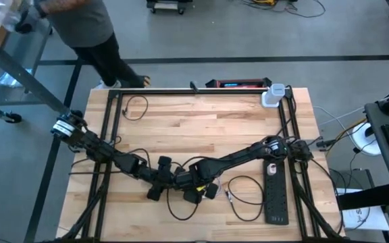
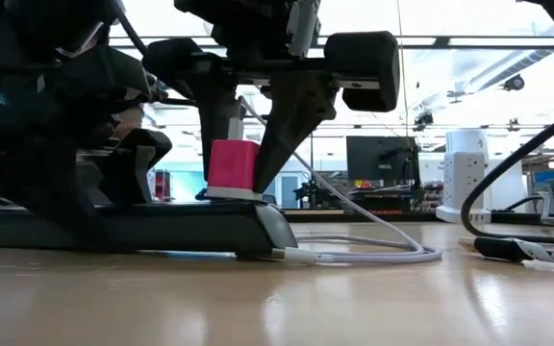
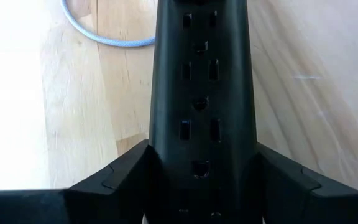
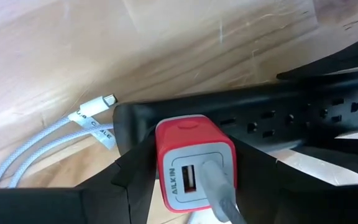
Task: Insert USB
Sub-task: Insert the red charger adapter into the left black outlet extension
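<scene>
The right gripper (image 4: 194,180) was closed on the red charger (image 4: 191,140), one finger on each side face. The charger stood upright on the end of the black power strip (image 4: 303,115). Whether its prongs were fully seated, I couldn't tell.

A grey-white USB cable (image 4: 219,190) went into one of the charger's two ports; the port beside it was bare. So the USB looked already in, or close to it. The cable's far plug (image 4: 107,99) lay loose on the wooden table (image 4: 55,56), just beside the strip's end.

The left gripper (image 3: 201,180) was clamped across the strip's long body (image 3: 201,74), fingers on both side walls, pinning it down.

Both arms met near the table's front middle. A second power strip (image 1: 275,191) lay well apart, on the right. A person (image 1: 86,27) stood beyond the far left corner.

Handling, as I judged it:
- Charger: light, hard, glossy plastic, likely slippery. Grip it on the flat sides, low on the body.
- Strip: stiff but light, and would slide on the wood, so the hold on it mattered.
- Cable: soft, braided, floppy. Take it by the rigid plug shell, never the cord.
- Port: tight fit; a skewed push could tip the charger.
</scene>
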Available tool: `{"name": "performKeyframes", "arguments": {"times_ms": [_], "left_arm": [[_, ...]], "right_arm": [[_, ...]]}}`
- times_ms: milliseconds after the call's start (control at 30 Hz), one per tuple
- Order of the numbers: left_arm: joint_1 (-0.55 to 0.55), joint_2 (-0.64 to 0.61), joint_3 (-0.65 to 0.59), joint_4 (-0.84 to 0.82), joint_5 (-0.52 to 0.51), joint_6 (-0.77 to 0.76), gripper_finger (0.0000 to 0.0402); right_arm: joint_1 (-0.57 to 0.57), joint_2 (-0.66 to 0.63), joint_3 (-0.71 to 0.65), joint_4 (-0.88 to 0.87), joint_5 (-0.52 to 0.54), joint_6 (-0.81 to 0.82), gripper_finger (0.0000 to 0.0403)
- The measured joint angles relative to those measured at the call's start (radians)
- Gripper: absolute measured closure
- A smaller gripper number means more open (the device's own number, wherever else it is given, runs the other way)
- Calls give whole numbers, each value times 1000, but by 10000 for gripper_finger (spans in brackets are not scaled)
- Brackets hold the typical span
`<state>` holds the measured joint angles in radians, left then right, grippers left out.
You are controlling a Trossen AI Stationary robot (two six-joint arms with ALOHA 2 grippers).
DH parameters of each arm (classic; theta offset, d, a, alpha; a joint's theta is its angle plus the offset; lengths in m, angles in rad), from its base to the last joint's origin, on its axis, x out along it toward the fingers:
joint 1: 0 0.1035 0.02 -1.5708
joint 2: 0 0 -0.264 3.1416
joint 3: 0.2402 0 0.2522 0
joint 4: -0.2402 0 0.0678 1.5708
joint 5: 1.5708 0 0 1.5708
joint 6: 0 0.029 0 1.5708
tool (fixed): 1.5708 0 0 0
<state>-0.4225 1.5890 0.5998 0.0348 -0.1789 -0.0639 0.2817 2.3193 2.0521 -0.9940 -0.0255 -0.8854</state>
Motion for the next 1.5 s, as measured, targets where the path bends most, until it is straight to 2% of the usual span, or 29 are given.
{"name": "performKeyframes", "arguments": {"times_ms": [400,633,800,1067,1500], "left_arm": [[-1,1,-3,-5,9,1,186],[-2,2,-3,-5,13,0,186],[-2,2,-4,-5,12,1,186],[-2,1,-3,-2,17,4,186],[-13,-36,23,-10,12,29,186]], "right_arm": [[6,-14,2,-5,7,-5,239],[6,-11,4,-17,1,-8,268],[5,12,5,-12,-10,-16,269],[-16,66,6,3,-112,-18,269],[-49,65,-42,55,-229,-69,269]]}}
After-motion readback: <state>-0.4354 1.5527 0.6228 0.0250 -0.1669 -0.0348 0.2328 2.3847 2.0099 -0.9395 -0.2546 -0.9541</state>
